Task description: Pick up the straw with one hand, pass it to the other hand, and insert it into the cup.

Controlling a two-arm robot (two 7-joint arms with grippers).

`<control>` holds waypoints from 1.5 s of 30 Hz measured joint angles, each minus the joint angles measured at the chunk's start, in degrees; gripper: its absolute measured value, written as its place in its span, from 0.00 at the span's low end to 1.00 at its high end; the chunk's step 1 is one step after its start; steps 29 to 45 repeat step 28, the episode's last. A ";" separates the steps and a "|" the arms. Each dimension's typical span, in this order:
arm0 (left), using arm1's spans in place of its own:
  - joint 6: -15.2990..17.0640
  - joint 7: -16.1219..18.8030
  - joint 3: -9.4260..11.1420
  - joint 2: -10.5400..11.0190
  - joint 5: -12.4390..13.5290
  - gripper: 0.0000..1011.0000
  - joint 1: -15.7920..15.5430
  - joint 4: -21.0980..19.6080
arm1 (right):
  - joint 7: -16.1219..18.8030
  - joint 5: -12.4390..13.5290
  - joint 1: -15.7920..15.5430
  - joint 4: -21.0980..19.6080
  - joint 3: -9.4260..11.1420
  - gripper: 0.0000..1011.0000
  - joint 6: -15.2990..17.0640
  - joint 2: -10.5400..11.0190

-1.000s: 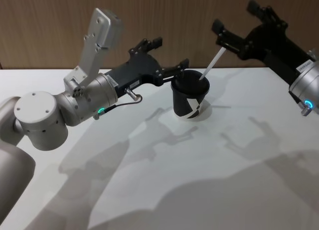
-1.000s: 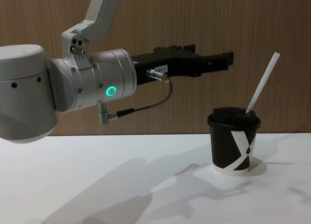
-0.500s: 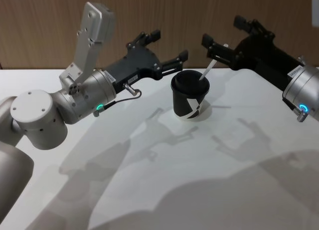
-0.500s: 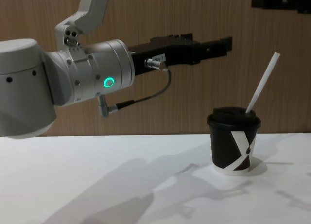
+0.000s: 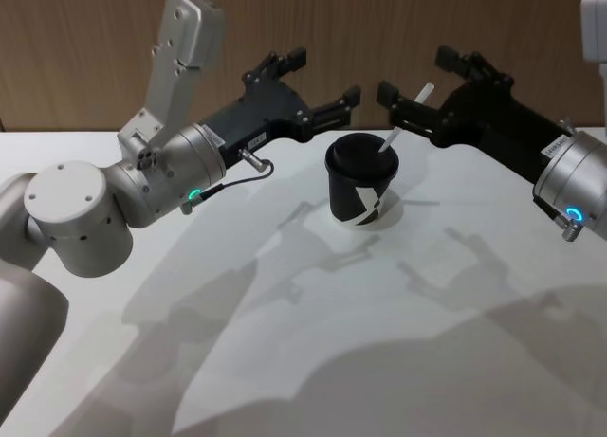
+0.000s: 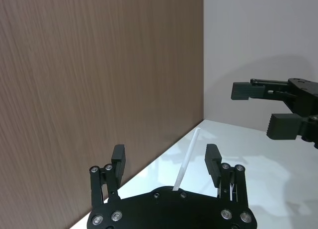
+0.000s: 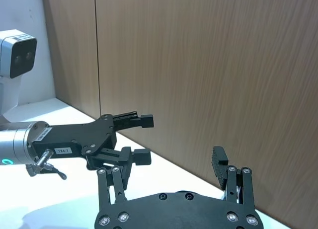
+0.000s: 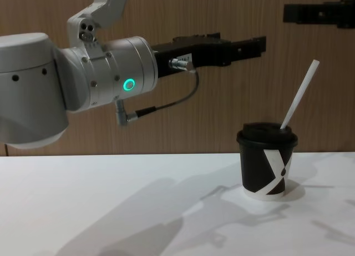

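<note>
Straw [image 8: 299, 94] first: I see it standing in the cup [image 8: 267, 161], poked through the black lid and leaning up toward the right in my chest view. The cup sits upright on the white table [image 5: 285, 342], near the wooden wall. From the head view, the cup is between my two arms. My left gripper [image 5: 318, 84] hangs in the air just left of the cup and higher than its lid. Its fingers are spread wide and hold nothing. My right gripper [image 5: 417, 86] hangs in the air on the other side, close to the top of the straw. Its fingers are spread apart too and are empty. In my left wrist view, the straw [image 6: 186, 158] shows in the gap between the left fingers, farther off, not touching them.
</note>
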 joint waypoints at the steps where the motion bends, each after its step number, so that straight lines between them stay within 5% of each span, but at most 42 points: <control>1: 0.18 0.16 0.02 -0.03 0.10 0.99 -0.04 -0.06 | 0.02 0.03 0.00 0.01 -0.03 0.99 0.02 0.03; 45: 1.36 1.23 0.12 -0.21 0.70 0.99 -0.29 -0.54 | 0.31 0.44 -0.02 0.15 -0.38 0.99 0.28 0.45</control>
